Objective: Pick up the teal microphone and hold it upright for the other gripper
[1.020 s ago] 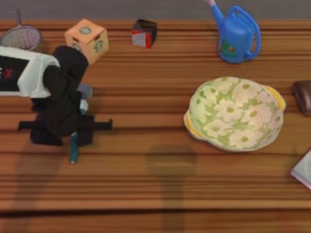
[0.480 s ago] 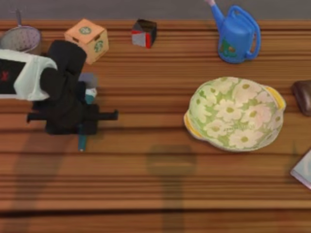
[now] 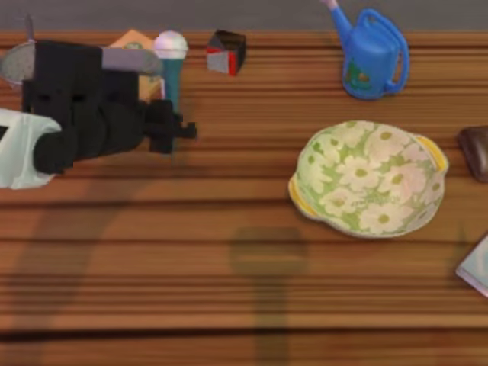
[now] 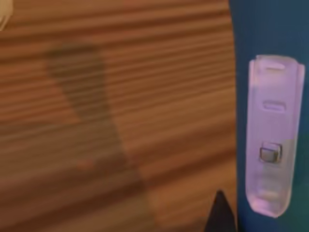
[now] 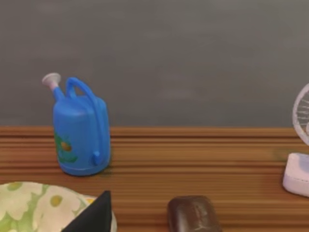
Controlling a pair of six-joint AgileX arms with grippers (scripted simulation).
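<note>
The teal microphone (image 3: 172, 76) stands upright above the back left of the table, its white-silver head (image 3: 170, 43) uppermost. My left gripper (image 3: 169, 126) is shut on the lower part of its handle, with the black arm stretching away to the left. In the left wrist view the teal handle (image 4: 270, 29) fills one side, its white switch (image 4: 271, 135) faces the camera, and a black fingertip (image 4: 220, 217) rests beside it. My right gripper (image 5: 94, 217) is outside the top view and shows only as a black edge in the right wrist view.
An orange box (image 3: 134, 40) and a sieve (image 3: 11, 62) sit behind the left arm. A red-black cube (image 3: 226, 52) and the blue watering can (image 3: 371, 57) stand at the back. The floral bowl (image 3: 366, 179), a dark brown block (image 3: 475, 151) and a white fan (image 5: 299, 159) are on the right.
My left gripper has lifted the microphone off the table and turned it from lying flat to upright, moving toward the back of the table.
</note>
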